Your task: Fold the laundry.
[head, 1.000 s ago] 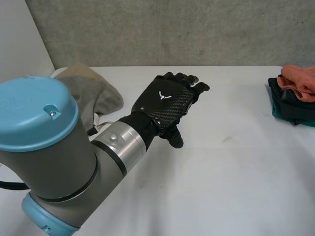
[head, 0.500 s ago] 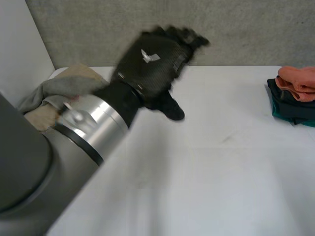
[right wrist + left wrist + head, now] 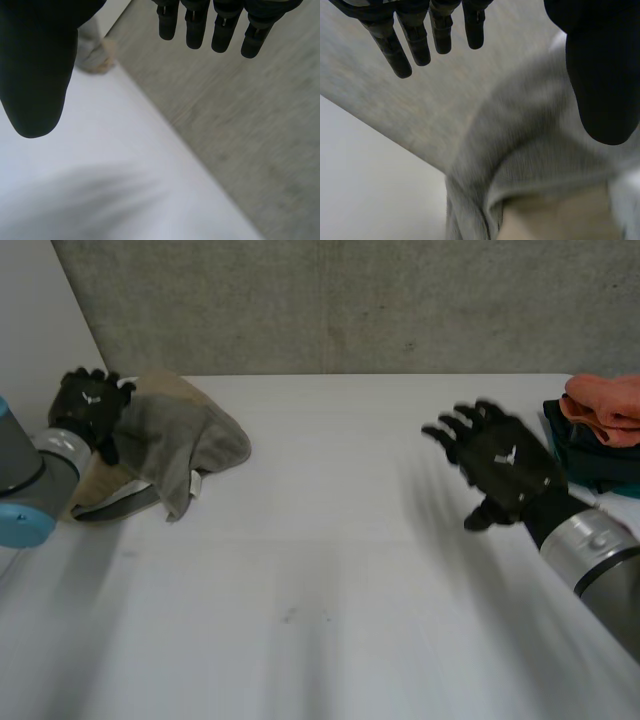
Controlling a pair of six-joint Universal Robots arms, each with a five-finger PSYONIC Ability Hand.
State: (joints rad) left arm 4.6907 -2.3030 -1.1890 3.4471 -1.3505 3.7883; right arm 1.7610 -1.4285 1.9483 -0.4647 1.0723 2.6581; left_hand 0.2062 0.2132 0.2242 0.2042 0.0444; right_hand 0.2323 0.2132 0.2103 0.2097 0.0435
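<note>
One crumpled grey garment (image 3: 175, 435) is heaped at the far left of the table (image 3: 330, 570). It is judged soft, limp and light, best taken by an edge or corner. The left hand (image 3: 88, 400) is held at its edge, fingers (image 3: 415, 42) straight, nothing gripped. The right hand (image 3: 503, 465) is spread wide over bare table, empty.

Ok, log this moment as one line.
left robot hand: open, at grey cloth edge | right robot hand: open, over table | folded stack: table's right edge | grey cloth: crumpled, unfolded
</note>
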